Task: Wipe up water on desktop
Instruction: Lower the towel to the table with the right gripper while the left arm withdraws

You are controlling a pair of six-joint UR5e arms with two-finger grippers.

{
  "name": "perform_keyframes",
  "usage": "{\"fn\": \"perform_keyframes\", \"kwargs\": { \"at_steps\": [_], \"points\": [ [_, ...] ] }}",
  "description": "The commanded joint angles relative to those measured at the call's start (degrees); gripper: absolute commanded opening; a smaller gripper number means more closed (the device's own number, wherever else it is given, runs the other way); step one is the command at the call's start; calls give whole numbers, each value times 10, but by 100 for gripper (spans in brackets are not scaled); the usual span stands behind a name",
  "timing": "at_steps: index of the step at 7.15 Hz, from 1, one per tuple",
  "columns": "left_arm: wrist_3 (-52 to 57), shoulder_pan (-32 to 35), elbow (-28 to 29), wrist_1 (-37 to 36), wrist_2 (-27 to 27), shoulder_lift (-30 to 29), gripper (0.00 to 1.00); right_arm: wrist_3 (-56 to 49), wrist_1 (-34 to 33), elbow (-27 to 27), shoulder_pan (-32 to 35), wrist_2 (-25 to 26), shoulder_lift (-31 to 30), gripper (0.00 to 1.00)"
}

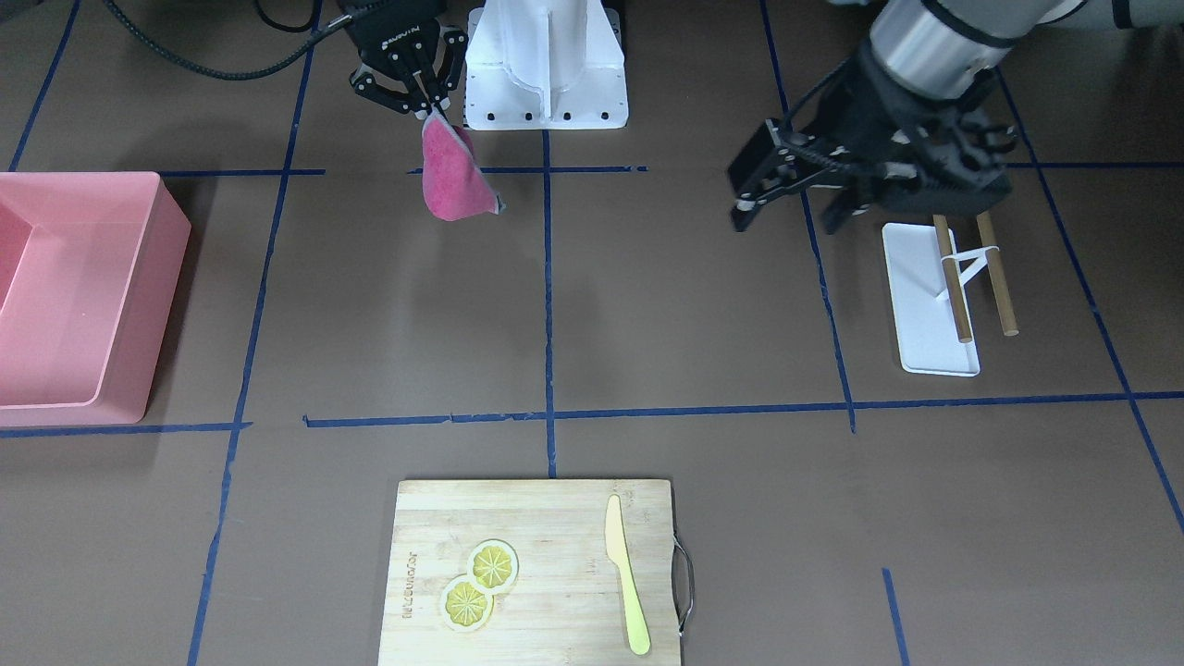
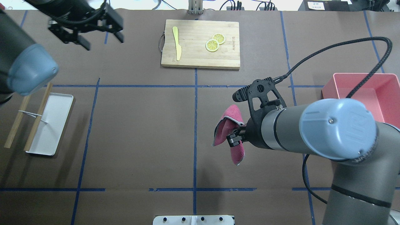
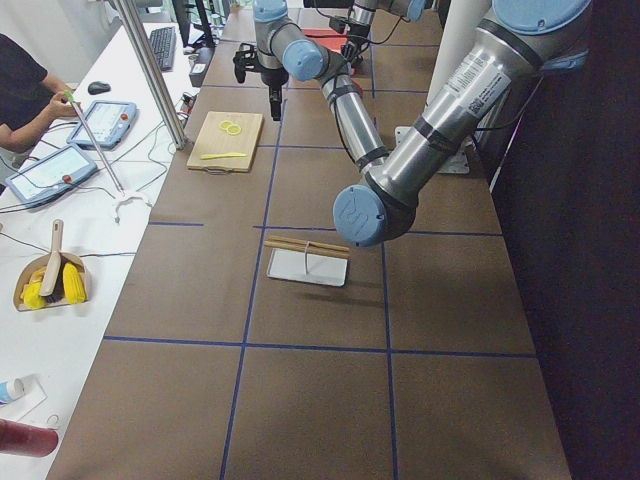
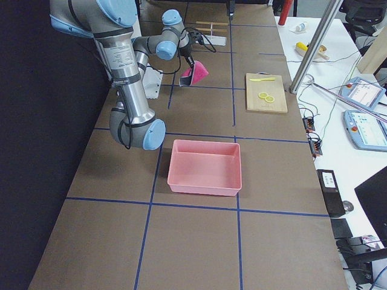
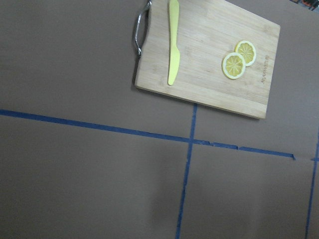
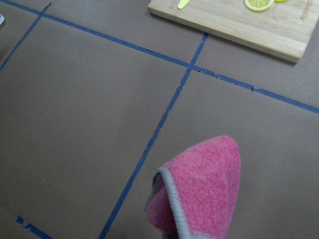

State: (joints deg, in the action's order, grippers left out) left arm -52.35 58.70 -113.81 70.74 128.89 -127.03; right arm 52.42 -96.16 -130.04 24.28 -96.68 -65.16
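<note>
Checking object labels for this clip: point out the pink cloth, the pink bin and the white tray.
pink cloth [image 1: 450, 180]: front-facing view, middle of the hanging fold.
pink bin [image 4: 202, 186]: right-side view, its near wall.
white tray [image 2: 54, 131]: overhead view, bare flat surface.

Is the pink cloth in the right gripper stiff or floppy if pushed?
Probably floppy: the pink cloth hangs folded from the right gripper. Likely light, since one pinched corner holds it. It may bunch when pushed.
</note>
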Motion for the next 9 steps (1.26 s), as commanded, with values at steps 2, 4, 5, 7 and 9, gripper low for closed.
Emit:
{"fn": "perform_keyframes", "kwargs": {
  "at_steps": [2, 4, 5, 7, 9],
  "points": [
    [192, 23, -90, -89, -69, 104, 100, 93, -7, 59, 51, -149, 6, 0],
    [261, 53, -108, -88, -70, 164, 100, 108, -3, 122, 50, -213, 6, 0],
    [262, 58, -109, -87, -70, 174, 100, 118, -2, 153, 50, -230, 6, 0],
    [262, 58, -109, -86, -68, 182, 100, 116, -1, 206, 66, -229, 17, 0],
    [262, 58, -108, -86, -69, 184, 100, 115, 0, 261, 115, -230, 18, 0]
  ]
}}
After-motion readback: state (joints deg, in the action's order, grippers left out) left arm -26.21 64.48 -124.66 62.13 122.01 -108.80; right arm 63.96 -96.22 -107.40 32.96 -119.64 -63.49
